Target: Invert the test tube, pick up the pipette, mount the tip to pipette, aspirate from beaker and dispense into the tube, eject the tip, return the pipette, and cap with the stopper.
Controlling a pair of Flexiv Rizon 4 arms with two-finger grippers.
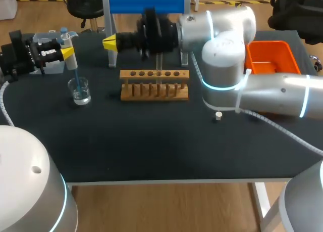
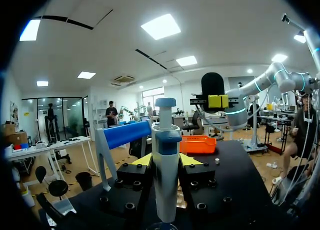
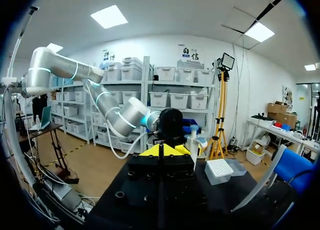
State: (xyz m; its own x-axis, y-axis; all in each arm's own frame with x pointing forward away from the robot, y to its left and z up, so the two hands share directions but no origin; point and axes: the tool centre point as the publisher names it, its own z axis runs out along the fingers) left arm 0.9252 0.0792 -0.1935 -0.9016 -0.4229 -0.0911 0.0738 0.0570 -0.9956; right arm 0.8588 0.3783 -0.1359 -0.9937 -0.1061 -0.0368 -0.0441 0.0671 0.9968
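My left gripper point(image 1: 68, 52) is shut on the white and blue pipette point(image 1: 67, 45), at the table's back left. The pipette's blue tip dips into the small glass beaker point(image 1: 79, 91). In the left wrist view the pipette point(image 2: 165, 180) stands upright between the fingers. My right arm reaches across to the back middle; its gripper point(image 1: 107, 42) is level, shut and holds nothing, above and behind the wooden tube rack point(image 1: 154, 84). A thin clear tube point(image 1: 158, 75) seems to stand in the rack. The small white stopper point(image 1: 218, 116) lies on the mat to the rack's right.
A stand with a blue roller point(image 1: 146, 2) rises behind the rack. An orange bin point(image 1: 270, 57) sits at the back right. A white tip box point(image 3: 220, 170) stands by the left gripper. Bare dark mat spreads across the front half.
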